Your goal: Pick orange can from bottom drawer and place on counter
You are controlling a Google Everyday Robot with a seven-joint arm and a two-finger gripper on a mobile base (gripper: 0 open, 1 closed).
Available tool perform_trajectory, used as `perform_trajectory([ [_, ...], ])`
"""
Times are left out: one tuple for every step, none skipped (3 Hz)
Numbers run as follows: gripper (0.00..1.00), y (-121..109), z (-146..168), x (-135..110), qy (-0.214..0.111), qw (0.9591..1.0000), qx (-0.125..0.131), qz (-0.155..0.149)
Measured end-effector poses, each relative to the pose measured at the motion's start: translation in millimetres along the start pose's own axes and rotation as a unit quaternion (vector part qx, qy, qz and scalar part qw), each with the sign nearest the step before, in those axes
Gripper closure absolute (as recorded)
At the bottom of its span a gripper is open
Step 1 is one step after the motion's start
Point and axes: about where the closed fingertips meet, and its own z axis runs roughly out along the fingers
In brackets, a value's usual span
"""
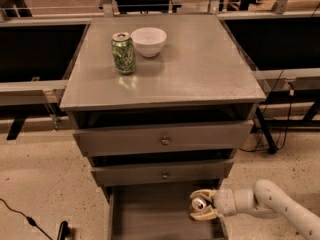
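The bottom drawer (150,216) is pulled open at the foot of the grey cabinet. My gripper (202,205) reaches in from the right, over the drawer's right side. Its pale fingers (204,194) are closed around the orange can (199,204). The can's silver top faces the camera and little of its orange side shows. The can looks held just above the drawer floor. The counter (200,69) is the flat grey top of the cabinet, well above the gripper.
A green patterned can (123,53) and a white bowl (148,40) stand at the back left of the counter. Two upper drawers with brass knobs (164,141) jut out slightly above the gripper. A black cable (20,214) lies on the floor at left.
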Motion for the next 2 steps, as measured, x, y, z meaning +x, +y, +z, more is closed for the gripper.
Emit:
perform_trajectory([
  [1.0,3,-9,-57,-0.015,0.9985,-0.006,-0.052],
  [1.0,16,-40,-125,-0.048,0.9939,-0.001,-0.099],
])
